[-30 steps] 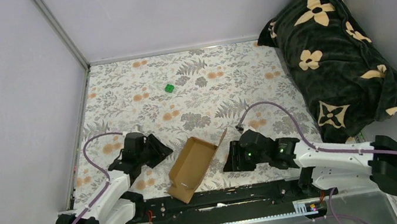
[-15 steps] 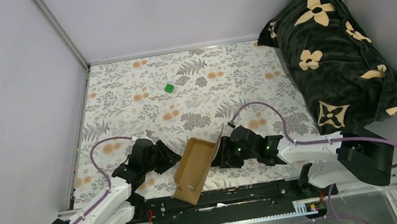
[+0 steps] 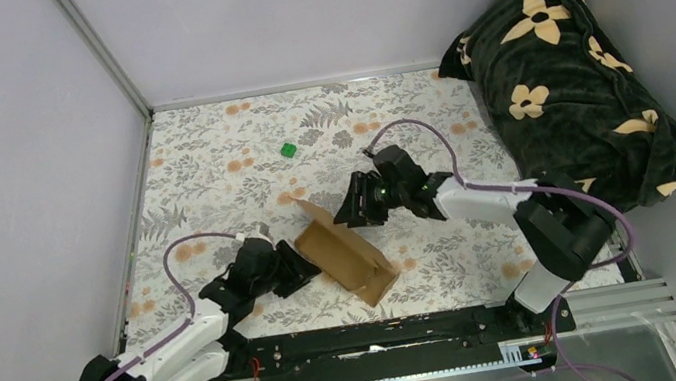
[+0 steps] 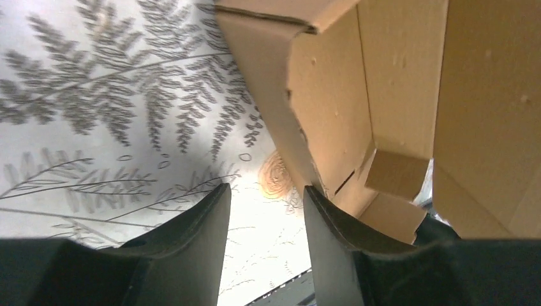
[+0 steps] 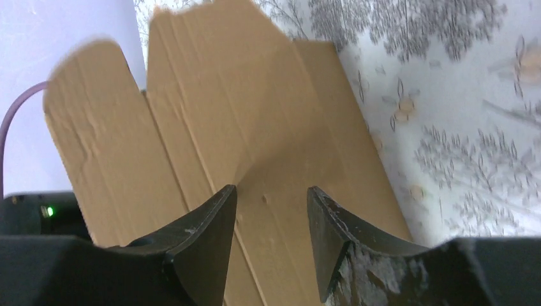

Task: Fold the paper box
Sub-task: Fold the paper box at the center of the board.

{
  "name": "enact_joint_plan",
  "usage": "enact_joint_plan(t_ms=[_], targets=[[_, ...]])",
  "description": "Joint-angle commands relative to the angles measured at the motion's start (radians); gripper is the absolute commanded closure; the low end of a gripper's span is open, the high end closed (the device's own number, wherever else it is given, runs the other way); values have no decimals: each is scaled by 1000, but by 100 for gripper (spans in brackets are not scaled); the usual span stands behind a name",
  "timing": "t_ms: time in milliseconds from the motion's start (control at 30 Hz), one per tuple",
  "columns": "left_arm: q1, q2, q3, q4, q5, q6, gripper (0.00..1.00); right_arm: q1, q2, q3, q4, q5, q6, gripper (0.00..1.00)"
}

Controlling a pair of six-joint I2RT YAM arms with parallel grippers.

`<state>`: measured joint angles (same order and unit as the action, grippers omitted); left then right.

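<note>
The paper box (image 3: 349,258) is brown cardboard, partly folded into an open trough, and lies diagonally on the flowered cloth in the top view. My left gripper (image 3: 303,264) is at its left side. In the left wrist view that gripper (image 4: 266,191) is open over bare cloth, its right finger (image 4: 332,223) against the outside of the box wall (image 4: 332,115). My right gripper (image 3: 353,212) stands at the box's far end. In the right wrist view it (image 5: 271,191) is open, with a flat cardboard panel (image 5: 242,115) just beyond the tips and nothing between them.
A tiny green cube (image 3: 288,149) sits on the cloth further back. A dark blanket with cream flowers (image 3: 571,85) is heaped at the right. Grey walls close the left and back, and a black rail (image 3: 386,335) runs along the near edge.
The box has swung round and away from the near edge. My right gripper has moved back and left to its far end. My left gripper has moved right up to the box.
</note>
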<state>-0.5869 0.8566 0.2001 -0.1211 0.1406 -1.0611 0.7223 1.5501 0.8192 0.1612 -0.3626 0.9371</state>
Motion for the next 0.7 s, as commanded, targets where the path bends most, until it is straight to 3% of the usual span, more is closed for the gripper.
enact_joint_plan(t_ms=[0,200,367,533,667], targets=[[-51,71,15,85,-40,-27,47,-47,117,168,-81,-145,-156,48],[-54,20,114,-65,-66,28,44,-234,109,228,-244,-160,-285,45],[-54,-52,215,-212,-102,69,36,-340,93,279,-392,-126,-416,42],[-53,13,331,-276,-188,163,29,-347,14,237,-444,-37,-460,40],[-51,176,458,-271,-210,282,28,-380,-86,141,-445,10,-451,39]])
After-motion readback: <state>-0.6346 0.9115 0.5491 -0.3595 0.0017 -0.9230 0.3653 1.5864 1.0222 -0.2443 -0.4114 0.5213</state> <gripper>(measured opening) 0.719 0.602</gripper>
